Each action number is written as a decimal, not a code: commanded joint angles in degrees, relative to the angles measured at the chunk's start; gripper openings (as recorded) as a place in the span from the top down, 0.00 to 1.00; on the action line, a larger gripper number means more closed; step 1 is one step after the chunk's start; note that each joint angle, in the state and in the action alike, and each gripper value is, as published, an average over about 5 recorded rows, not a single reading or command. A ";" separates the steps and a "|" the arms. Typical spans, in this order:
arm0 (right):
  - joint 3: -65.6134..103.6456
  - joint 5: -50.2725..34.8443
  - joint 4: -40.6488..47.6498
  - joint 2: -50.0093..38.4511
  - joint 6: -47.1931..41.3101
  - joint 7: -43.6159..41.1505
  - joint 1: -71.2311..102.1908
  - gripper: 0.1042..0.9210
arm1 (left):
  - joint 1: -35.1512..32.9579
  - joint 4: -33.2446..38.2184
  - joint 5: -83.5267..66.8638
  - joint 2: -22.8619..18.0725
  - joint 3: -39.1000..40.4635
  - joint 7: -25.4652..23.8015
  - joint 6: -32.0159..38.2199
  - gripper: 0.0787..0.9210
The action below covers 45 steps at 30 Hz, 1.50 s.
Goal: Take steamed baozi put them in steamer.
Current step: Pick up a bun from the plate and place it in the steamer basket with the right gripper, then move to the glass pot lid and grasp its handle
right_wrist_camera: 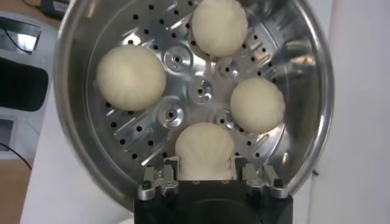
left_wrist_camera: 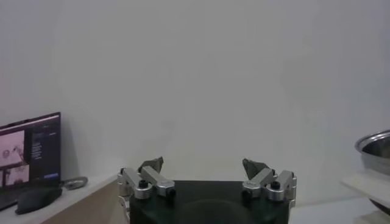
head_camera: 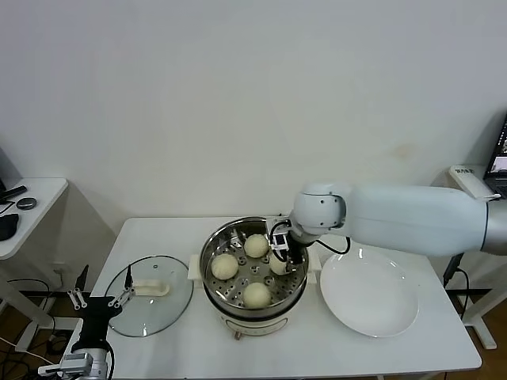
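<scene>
Jaws of right gripper opening around fourth steamed baozi, lowered onto steamer tray beside three others, releasing it. Left gripper spread empty, parked beside desk.

Even, diffuse indoor light; no hard shadows in any view.

Soft glare streaks the inner wall of the steamer, and the baozi inside it cast only faint shadows on its perforated floor. In the left wrist view the left pincer is dim against a bright wall, and the monitor beside it looks soft.
</scene>
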<state>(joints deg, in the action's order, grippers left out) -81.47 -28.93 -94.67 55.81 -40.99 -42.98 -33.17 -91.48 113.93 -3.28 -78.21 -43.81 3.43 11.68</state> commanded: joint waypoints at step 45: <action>124.48 29.36 -16.00 19.32 59.81 29.03 118.19 0.12 | -0.75 -0.53 12.40 1.47 3.17 1.05 1.42 0.12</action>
<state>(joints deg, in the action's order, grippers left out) 9.40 -10.92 -109.43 52.12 -1.22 -13.32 49.51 -91.92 113.44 -0.06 -77.19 -41.20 3.48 13.01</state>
